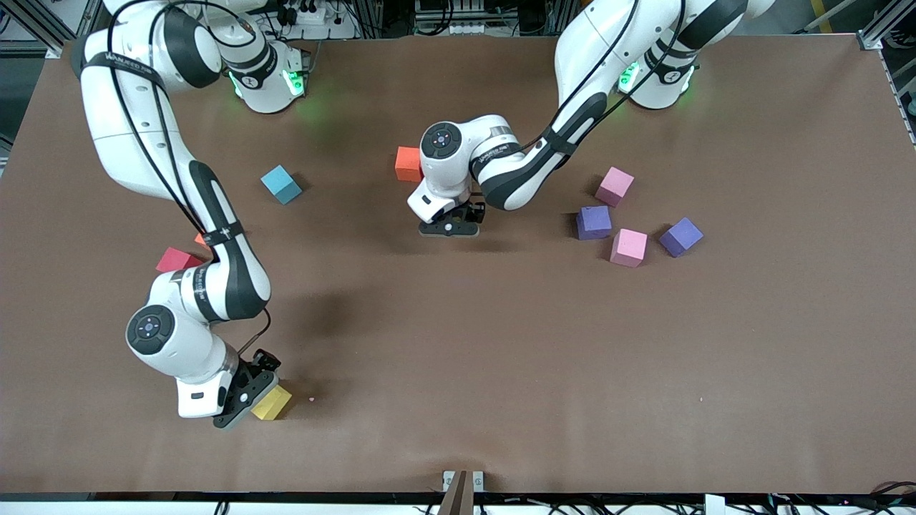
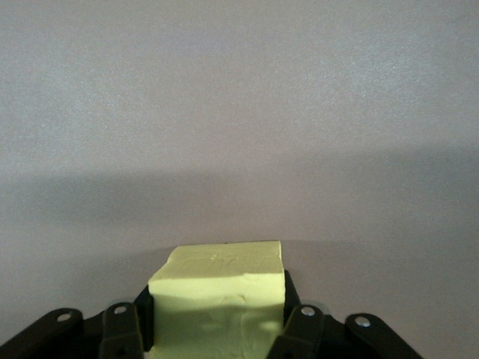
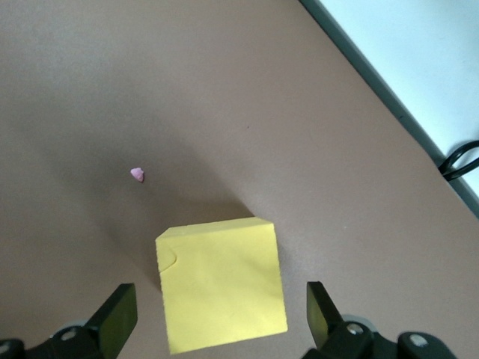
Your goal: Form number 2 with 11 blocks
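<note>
While the left end effector (image 1: 449, 227) is hanging over the middle of the desk (image 1: 501, 372) with its fingers clamped on a pale yellow-green block (image 2: 218, 299), the right end effector (image 1: 247, 395) is standing with fingers wide apart astride a yellow block (image 3: 221, 293) lying on the desk near the front camera, toward the right arm's end. That block is sitting squarely between the fingers, untouched, so a short descent and squeeze looks due. No digit is forming yet: orange, blue, red, pink and purple blocks are lying scattered.
</note>
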You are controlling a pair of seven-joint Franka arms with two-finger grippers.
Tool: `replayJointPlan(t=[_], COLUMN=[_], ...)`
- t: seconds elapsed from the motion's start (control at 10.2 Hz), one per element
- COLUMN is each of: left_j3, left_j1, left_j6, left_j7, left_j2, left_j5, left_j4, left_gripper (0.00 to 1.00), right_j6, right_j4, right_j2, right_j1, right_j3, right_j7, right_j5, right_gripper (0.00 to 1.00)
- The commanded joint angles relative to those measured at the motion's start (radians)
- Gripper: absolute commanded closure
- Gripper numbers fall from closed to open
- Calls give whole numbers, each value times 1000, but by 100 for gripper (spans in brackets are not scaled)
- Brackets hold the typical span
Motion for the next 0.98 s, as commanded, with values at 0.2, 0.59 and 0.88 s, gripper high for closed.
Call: replayJointPlan(t=[0.2, 0.59, 0.88], left_j3=[11, 12, 11], left_j1=[-18, -32, -15], left_j6=[2, 2, 1], left_j7=[-38, -43, -52], left_j2=[7, 13, -3], left_j5=[32, 34, 32], left_j4=[17, 14, 11], left_gripper=[56, 40, 0], right_j6=[40, 83, 87], right_j4=[60, 48, 34], right_j2=[60, 101, 97], right_j1=[-7, -11, -4], right_j3=[15, 16, 16], right_j7=[-17, -12, -9], right_j5=[-22, -54, -43], right_gripper=[0, 0, 19])
